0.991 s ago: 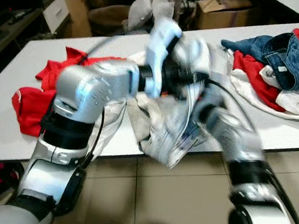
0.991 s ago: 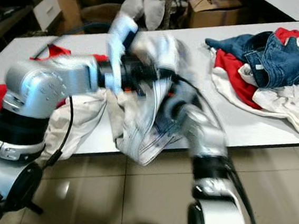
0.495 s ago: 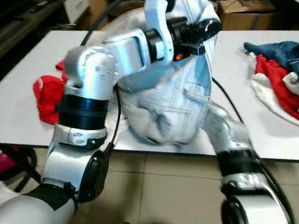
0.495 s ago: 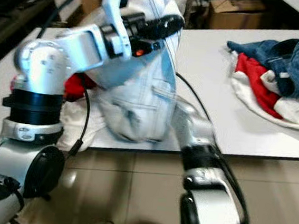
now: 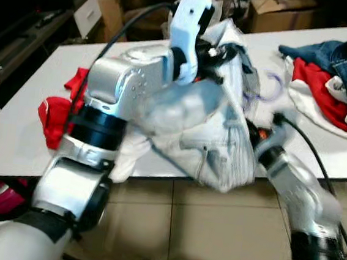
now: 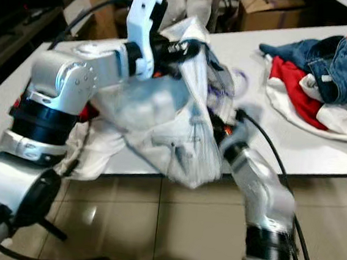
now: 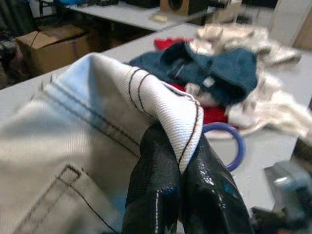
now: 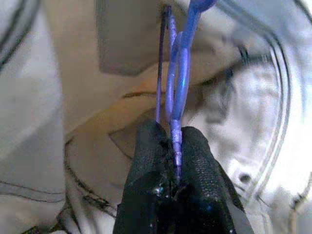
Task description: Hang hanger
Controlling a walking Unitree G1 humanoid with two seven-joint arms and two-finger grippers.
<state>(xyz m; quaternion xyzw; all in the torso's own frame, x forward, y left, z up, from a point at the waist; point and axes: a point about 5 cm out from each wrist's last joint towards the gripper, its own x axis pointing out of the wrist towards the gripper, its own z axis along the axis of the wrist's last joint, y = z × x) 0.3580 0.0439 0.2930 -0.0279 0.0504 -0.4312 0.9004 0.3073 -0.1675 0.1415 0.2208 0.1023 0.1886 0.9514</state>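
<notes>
Left gripper (image 7: pixel 178 187) pinched shut on pale denim garment (image 5: pixel 213 134), lifted over table (image 5: pixel 19 133) near edge. Right gripper (image 8: pixel 174 161) clamps thin blue hanger (image 8: pixel 179 83) inside it. Hanger light, stiff, prob slippery; denim floppy, so grip at waistband.

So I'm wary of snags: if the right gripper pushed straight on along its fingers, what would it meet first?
Probably the pale jeans: the right gripper, shut on the blue hanger, points into their folds, though depth is unclear.

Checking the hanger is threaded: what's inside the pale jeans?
Inside the pale jeans, the right gripper pinches a blue hanger. Its hook pokes out. The rest is hidden by denim. The left gripper clamps the waistband.
</notes>
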